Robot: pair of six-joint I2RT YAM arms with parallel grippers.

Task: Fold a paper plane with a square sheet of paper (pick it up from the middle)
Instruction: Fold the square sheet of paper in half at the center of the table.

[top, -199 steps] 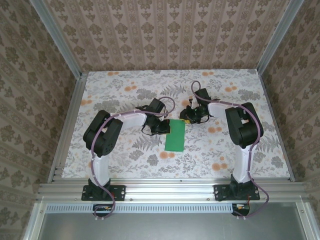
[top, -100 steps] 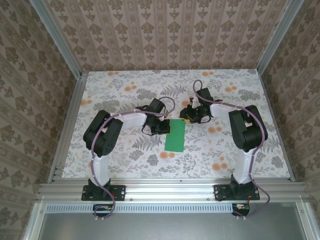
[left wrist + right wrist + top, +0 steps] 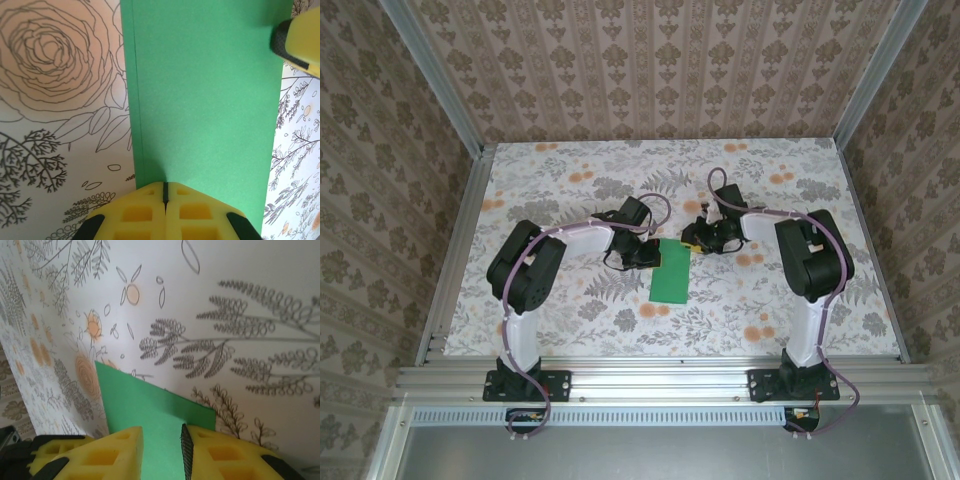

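Green folded paper sheet point(image 3: 671, 270) lay on floral counter point(image 3: 560, 185); left tool point(image 3: 165, 190) clenched at its edge; right tool point(image 3: 161, 439) released astride its corner.

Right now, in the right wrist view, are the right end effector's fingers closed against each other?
No: the right end effector has its yellow fingers apart, with the green paper showing in the gap.

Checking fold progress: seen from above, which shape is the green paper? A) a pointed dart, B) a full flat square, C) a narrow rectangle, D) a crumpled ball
C: the green paper lies flat as a rectangle clearly longer than it is wide, with straight sides and no pointed end.
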